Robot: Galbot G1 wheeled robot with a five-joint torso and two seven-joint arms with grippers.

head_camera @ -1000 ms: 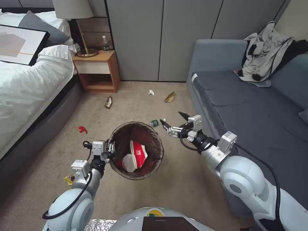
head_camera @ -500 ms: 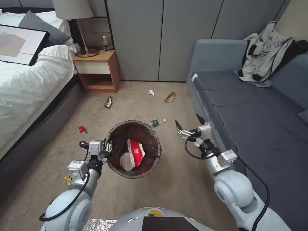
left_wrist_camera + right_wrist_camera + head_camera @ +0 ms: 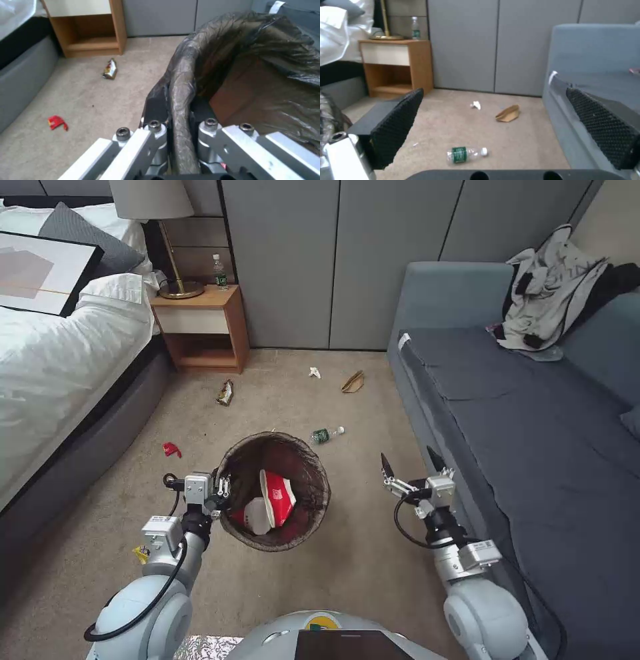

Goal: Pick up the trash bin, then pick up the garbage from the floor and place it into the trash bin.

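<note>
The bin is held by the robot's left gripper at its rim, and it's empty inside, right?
Not empty. The head view shows a crushed red-and-white cup lying inside the bin. The rest is right: the left gripper is clamped on its rim, as the left wrist view shows too.

light: even, soft indoor | shadows: faint | head view: edges bowed | wrist views: slightly blurred
</note>
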